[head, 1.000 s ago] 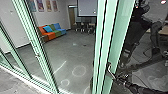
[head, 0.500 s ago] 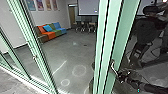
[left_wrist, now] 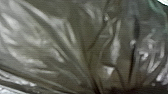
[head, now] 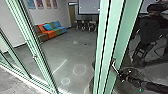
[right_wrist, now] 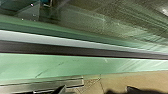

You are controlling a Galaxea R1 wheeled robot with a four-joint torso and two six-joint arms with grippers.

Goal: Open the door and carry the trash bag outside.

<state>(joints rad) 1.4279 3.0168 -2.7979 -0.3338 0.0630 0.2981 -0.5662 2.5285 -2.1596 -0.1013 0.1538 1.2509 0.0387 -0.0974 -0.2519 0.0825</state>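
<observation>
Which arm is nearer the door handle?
Right. The right arm is at the handle; the left arm is away from it, the bag close before its wrist camera.

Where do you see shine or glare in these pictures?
Head view: the handle glints, and the floor carries a pale streak and rings, glare or marks, I can't tell which; left wrist view: white highlights along the creases of the bag; right wrist view: pale slanting streaks across the green frame.
</observation>
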